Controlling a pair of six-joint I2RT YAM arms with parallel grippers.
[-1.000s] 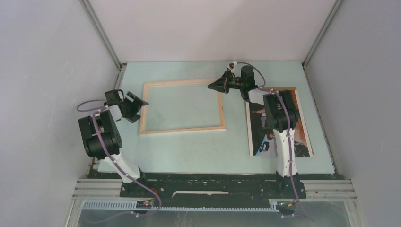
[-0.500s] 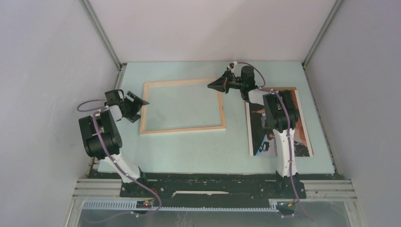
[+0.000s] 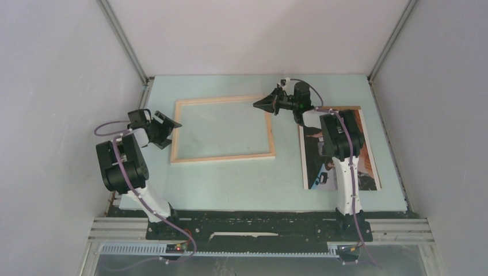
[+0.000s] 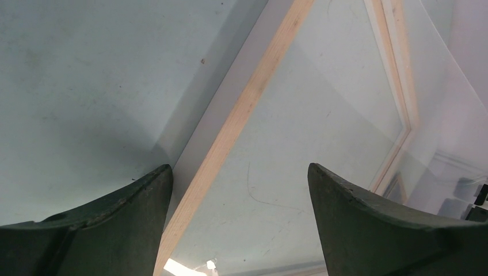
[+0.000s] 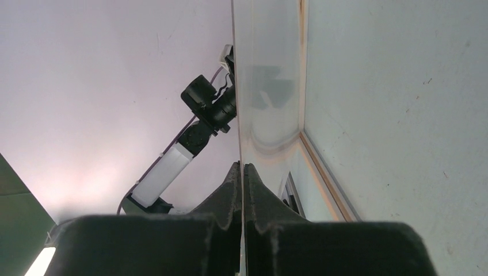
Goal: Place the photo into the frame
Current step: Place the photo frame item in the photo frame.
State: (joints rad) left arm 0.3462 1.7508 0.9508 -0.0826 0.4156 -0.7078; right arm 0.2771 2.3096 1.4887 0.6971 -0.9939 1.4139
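frame flat on the table, centre-left, pale wood face up. photo lies flat, picture side up, on the right side, well apart from the frame and partly hidden under the right arm, so not in the frame yet. right gripper sits at the frame's far right corner, fingers pressed together on the edge of a thin clear sheet; in the wrist view the sheet runs up from the pinch and mirrors the arm. left gripper is at the frame's left rail, jaws wide apart and gripping nothing. in its wrist view the rail runs between the two fingers, one over bare table and the other over the frame's inside. can't tell if they touch the table
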